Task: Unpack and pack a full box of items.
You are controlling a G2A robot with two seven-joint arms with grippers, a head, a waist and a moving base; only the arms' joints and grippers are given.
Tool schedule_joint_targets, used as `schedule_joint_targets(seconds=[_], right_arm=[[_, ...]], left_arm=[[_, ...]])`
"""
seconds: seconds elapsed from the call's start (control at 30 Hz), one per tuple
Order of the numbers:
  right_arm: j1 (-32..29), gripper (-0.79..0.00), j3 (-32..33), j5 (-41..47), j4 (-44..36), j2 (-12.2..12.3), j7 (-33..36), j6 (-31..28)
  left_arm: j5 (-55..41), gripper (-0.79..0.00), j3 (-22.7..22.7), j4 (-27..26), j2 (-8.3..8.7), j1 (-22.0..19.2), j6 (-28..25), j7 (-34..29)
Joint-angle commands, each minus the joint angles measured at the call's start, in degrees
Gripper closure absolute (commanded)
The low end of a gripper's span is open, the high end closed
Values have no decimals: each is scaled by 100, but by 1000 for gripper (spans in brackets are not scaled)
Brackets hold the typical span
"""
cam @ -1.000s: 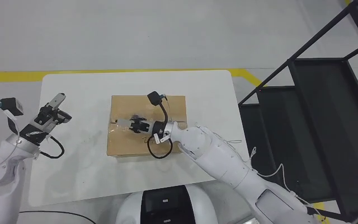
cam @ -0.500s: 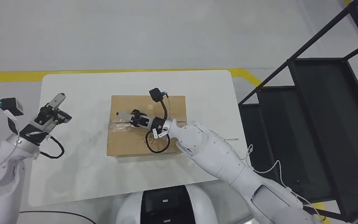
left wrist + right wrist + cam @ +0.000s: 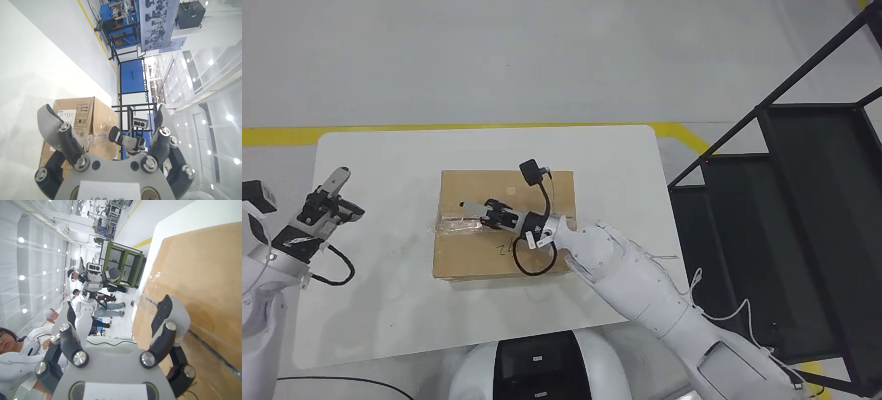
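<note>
My right jaws, spread wide, hover over crinkled tape (image 3: pixel 447 226) on the box (image 3: pixel 470 260); left jaws, equally wide, hang left over the worktop (image 3: pixel 382 300).

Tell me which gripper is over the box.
The right gripper, open above the cardboard box; the left gripper hangs near the table edge, apart from it.

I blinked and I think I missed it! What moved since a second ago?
The right gripper, fingers open, shifted a little across the top of the box, away from the robot, and is now beside the crinkled tape. The left gripper, also open, drew back slightly toward the left edge of the table. The box stayed put.
</note>
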Motion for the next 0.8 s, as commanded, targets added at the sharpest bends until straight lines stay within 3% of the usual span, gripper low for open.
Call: schedule_joint_targets(seconds=[0.0, 0.13, 0.27, 0.77], right_arm=[[-103, -785, 116, -131, -77, 45, 48, 147], [-160, -785, 125, -398, -79, 71, 166, 386], [40, -785, -119, -310, 143, -28, 221, 266], [1341, -785, -1341, 187, 1758, -843, -283, -446]], left_arm=[[-22, -785, -51, -27, -9, 61, -12, 30], [-77, -785, -165, -75, -26, 189, -51, 83], [-86, -785, -186, -86, -29, 211, -57, 88], [-86, -785, -186, -86, -29, 211, -57, 88]])
